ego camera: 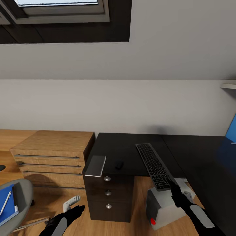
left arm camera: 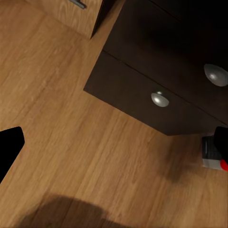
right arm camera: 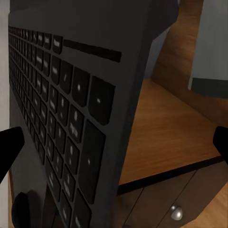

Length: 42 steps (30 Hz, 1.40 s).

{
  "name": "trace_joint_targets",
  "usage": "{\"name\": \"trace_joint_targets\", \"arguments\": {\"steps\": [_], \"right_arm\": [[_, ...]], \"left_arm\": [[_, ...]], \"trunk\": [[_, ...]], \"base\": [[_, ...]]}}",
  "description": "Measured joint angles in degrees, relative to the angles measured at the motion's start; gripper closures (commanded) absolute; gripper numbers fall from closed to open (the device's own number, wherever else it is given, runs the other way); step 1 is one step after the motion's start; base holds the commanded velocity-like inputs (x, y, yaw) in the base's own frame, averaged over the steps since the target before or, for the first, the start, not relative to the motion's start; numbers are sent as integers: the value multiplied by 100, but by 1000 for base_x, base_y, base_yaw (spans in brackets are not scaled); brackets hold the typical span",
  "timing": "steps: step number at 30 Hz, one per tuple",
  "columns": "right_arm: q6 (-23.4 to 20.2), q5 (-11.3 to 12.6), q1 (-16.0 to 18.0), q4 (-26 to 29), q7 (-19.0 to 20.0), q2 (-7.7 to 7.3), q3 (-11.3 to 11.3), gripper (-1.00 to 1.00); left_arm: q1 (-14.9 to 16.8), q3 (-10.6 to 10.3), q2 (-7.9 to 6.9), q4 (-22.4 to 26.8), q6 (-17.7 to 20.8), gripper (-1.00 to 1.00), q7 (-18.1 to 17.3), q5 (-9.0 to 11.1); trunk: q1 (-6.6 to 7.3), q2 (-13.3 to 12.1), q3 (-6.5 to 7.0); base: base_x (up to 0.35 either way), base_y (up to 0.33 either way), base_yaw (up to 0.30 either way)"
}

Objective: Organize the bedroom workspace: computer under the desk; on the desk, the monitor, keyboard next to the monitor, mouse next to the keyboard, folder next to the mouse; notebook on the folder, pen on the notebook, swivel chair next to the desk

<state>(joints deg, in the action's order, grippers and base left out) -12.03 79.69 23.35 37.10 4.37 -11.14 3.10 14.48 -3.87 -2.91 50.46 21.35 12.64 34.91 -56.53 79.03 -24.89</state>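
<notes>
Lying on the black counter (ego camera: 131, 147): keyboard (ego camera: 154, 165), near end overhanging the front edge, right gripper (ego camera: 171, 185) at that end, jaws spread wide either side. Computer (ego camera: 164, 208) on floor below. Left gripper (ego camera: 76, 209) low beside drawer unit (ego camera: 108, 195), jaws spread, empty. Folder (ego camera: 7, 203) on chair (ego camera: 20, 196).

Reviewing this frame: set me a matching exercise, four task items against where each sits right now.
Items:
1. keyboard
2. folder
3. computer
4. notebook

Places:
A. on the swivel chair seat
B. on the floor under the desk
C. at the desk's corner above the drawers
D. on the desktop, one end past the front edge by the right gripper

Pairs: 1-D, 2-A, 3-B, 4-C
</notes>
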Motion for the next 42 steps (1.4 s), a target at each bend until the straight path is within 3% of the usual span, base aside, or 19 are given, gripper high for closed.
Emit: {"name": "trace_joint_targets", "arguments": {"steps": [22, 23, 31, 42], "right_arm": [[6, -12, 0, 6, 8, 5, -13, -100], [4, -10, 0, 6, 8, 5, -12, 100], [-1, -2, 0, 11, 16, 4, -12, 100], [0, -4, 0, 26, 25, 5, -12, 100]], "left_arm": [[0, 0, 0, -20, 0, -100, -1, 6], [0, 0, 0, -20, 0, -100, -1, 5], [0, 0, 0, -20, 0, -100, -2, 8], [0, -7, 0, -20, 0, -100, -10, -6]], "trunk": [[0, 0, 0], [0, 0, 0], [0, 0, 0], [241, -440, 197]], "base": [[79, 13, 0], [4, 1, 0], [1, 0, 0], [0, 0, 0]]}}
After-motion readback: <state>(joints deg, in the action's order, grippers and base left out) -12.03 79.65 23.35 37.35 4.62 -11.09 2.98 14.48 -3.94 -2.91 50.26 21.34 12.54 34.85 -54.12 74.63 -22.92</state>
